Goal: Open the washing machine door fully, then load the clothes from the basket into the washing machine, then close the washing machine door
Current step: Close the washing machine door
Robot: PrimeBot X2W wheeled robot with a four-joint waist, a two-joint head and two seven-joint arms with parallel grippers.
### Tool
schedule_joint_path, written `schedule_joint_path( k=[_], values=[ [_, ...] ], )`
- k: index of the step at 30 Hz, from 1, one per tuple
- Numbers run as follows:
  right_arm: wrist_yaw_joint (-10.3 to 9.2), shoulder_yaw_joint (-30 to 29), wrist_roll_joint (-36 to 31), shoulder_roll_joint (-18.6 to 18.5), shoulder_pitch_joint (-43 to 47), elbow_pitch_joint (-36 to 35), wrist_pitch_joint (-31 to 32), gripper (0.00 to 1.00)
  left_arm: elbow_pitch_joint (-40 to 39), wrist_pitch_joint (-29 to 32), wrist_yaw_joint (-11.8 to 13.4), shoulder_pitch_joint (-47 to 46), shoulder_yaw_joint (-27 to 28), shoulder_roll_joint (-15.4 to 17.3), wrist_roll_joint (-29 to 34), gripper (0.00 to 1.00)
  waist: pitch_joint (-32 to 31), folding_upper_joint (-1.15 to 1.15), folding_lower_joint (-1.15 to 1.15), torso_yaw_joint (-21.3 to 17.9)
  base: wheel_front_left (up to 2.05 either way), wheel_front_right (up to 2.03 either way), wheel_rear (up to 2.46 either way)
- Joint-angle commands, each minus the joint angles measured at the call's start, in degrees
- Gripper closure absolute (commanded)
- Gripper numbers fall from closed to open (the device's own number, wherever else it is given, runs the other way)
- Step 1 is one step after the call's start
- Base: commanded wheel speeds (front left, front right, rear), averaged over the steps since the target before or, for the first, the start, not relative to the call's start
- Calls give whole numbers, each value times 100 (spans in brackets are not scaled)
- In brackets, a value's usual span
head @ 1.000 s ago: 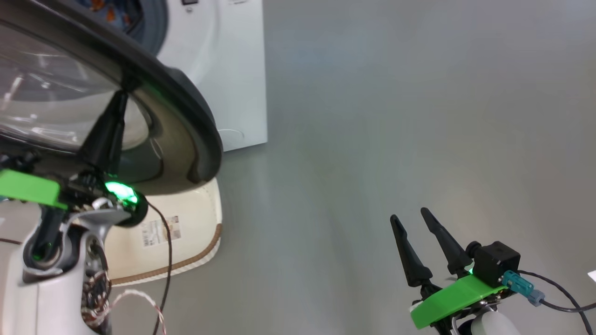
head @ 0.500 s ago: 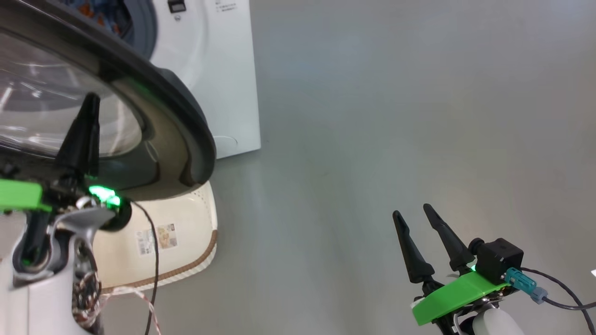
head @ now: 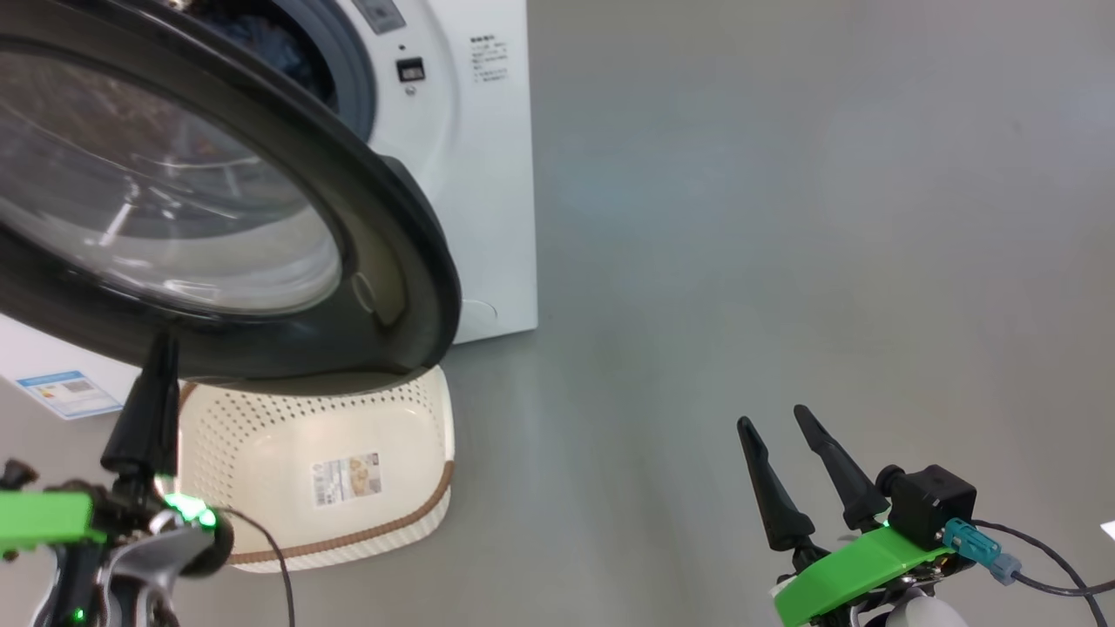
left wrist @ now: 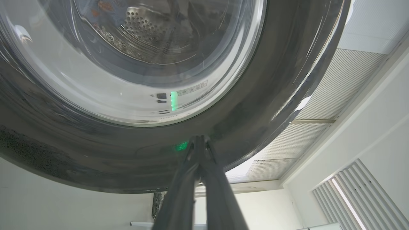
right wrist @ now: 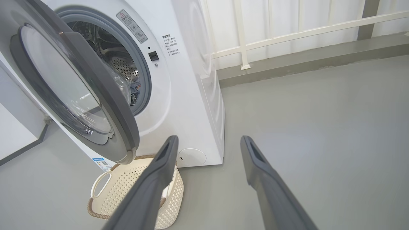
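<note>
Washing machine door (head: 174, 200): nearest the head camera, standing partway open at an angle from the front; wide black rim, clear bulging glass through which the steel drum shows in the left wrist view.
Left claw (head: 161, 348): two dark fingers pressed together with nothing between them, pointing up at the lower black rim of the door; whether the tip touches the rim cannot be told.
Right claw (head: 771, 416): fingers spread wide and holding nothing, over the bare floor, well apart from the door and the machine.
Basket (head: 261, 435): cream perforated plastic with a brown rim and a label sticker, on the floor below the door's lower edge, just in front of the machine.
Washing machine (head: 470, 174): white front loader behind the door, grey gasket ringing the drum opening.
Clothes (head: 270, 43): blue fabric inside the drum.
Floor (head: 784, 218): plain grey.
</note>
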Motion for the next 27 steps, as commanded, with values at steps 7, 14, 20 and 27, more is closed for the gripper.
schedule_joint_path(
  k=[7, 14, 20, 27],
  values=[
    [9, 154, 152, 23, 101, -97, -69, 0, -578, -487, -61, 644, -14, 117, -69, 100, -384, 0, 0, 239, 0, 0, 0],
    [9, 157, 195, 23, 176, -106, -69, 0, -1051, -1102, -61, 1344, -181, 117, -94, 71, -536, 0, 0, 298, 0, 0, 0],
    [9, 144, 182, 23, 202, -111, -69, 0, -1210, -1322, -61, 1559, -348, 116, 3, 0, -557, 0, 0, 361, 0, 0, 0],
    [9, 166, 164, 23, 212, -117, -69, 0, -1564, -1902, -61, 1709, -426, 171, 1073, 0, -605, 0, 0, 372, 0, 0, 0]
  ],
)
